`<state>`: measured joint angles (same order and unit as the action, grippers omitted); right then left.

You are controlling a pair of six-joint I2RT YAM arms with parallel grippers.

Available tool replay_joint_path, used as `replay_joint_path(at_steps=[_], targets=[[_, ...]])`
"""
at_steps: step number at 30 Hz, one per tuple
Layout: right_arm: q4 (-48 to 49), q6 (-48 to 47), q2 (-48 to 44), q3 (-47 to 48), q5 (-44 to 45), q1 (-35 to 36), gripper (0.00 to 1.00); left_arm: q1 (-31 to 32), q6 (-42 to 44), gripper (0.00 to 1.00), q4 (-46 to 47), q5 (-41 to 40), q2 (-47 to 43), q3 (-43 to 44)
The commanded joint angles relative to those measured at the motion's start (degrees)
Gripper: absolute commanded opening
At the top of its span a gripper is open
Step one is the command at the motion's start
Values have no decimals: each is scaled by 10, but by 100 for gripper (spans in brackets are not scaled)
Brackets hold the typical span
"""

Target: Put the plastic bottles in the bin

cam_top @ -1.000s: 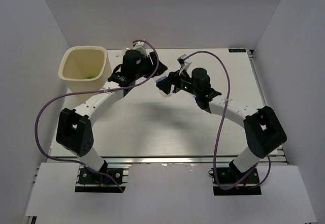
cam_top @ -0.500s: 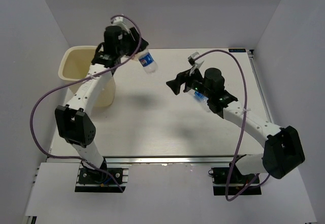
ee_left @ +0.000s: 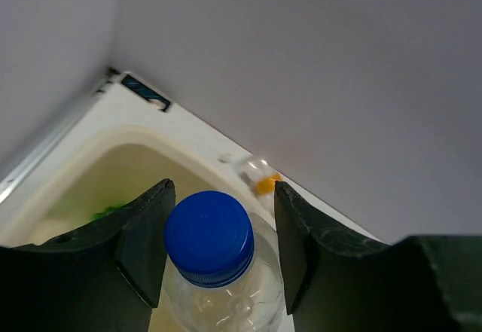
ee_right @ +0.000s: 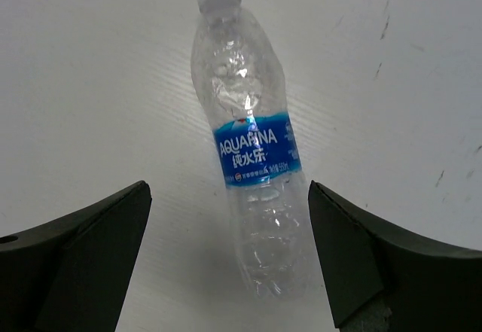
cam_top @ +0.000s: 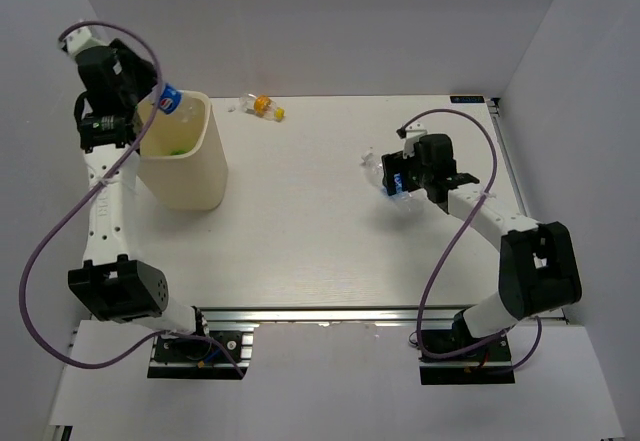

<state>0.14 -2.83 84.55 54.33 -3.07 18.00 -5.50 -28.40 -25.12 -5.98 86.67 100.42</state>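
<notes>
My left gripper [cam_top: 150, 104] is raised at the far left, shut on a clear plastic bottle [cam_top: 168, 101] with a blue cap [ee_left: 209, 234], tilted over the rim of the cream bin [cam_top: 190, 183]. In the left wrist view the fingers [ee_left: 143, 234] press the bottle's neck, with the bin's rim [ee_left: 151, 136] below. Something green [ee_left: 105, 213] lies inside the bin. My right gripper [ee_right: 227, 196] is open wide, above a second clear bottle [ee_right: 252, 166] with a blue label that lies on the table [cam_top: 395, 183]. A small clear bottle with orange [cam_top: 262, 107] lies at the back.
White walls close in the table on the left, back and right. The bin stands in the table's far left corner. The left arm's purple cable [cam_top: 45, 251] loops out to the left of that arm.
The left arm carried the blue-capped bottle from the table's middle up and left to over the bin. The right gripper opened, moved right and came down over the second bottle.
</notes>
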Motion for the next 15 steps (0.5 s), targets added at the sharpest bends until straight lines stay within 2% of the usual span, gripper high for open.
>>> replay_joint_path(at_steps=[1, 2, 5, 6, 7, 10, 15], targets=[[-24, -54, 21, 16, 10, 0, 89, -51, -22, 0, -21, -13, -20, -37], [-25, -57, 34, 17, 11, 0, 89, -64, -23, 4, -13, -18, -21, -46], [-28, -58, 61, 25, 21, -1, 89, -78, -4, 46, -16, -5, -10, -26], [-33, -55, 68, 28, 25, -1, 89, -79, -1, 65, -26, -4, -2, -13], [-43, -53, 76, 32, 27, -1, 89, -79, 4, 98, -37, -1, 12, -1], [-73, -33, 104, 51, 69, -1, 89, -80, 11, 98, -47, 19, 19, 17], [-55, -29, 115, 32, 95, -2, 89, -79, 24, 98, 0, 54, -8, 7]])
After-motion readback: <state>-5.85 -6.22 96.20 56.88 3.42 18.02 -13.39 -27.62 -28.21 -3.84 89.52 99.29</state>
